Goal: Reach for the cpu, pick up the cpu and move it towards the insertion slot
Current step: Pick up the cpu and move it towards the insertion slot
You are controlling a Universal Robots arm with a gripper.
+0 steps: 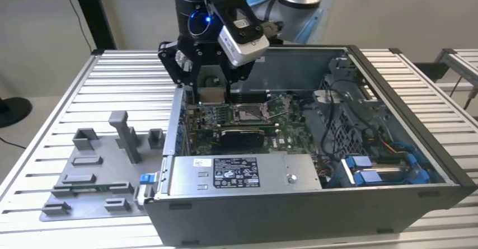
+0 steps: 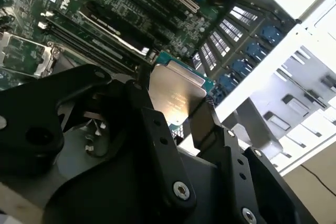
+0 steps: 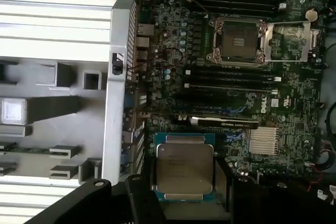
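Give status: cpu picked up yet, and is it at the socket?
Done: reach and pick-up. The gripper is shut on the cpu, as both wrist views show. In hand: the cpu hangs above the green circuit board inside the computer case. Left: it is not yet over the insertion slot, which sits apart from it with its dark centre bare.

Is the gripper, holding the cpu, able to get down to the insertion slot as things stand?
Probably yes. The gripper, shut on the cpu, hangs over the open case; the insertion slot sits uncovered, with nothing standing above it.
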